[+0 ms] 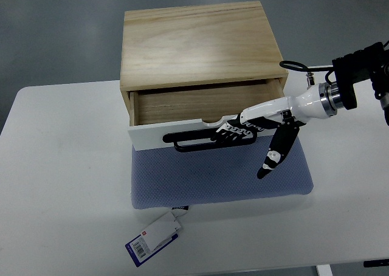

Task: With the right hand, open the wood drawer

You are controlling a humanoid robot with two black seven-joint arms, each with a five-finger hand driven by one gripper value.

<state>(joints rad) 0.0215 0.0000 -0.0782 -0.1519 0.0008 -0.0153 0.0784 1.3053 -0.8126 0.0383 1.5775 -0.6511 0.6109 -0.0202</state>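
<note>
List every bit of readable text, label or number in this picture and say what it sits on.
No text can be read.
White tag on the table, below the blue mat: barcode and red mark, print too small to read.
Wood drawer, its black handle and the right hand: no markings visible.

You see a pale, grained wood drawer box (200,45) with a white drawer front (158,133) and black handle (194,143), a dotted blue-grey mat (219,179), a white tabletop (61,185), a white-and-black right hand (255,127), and a blue-edged white tag (155,236).
</note>
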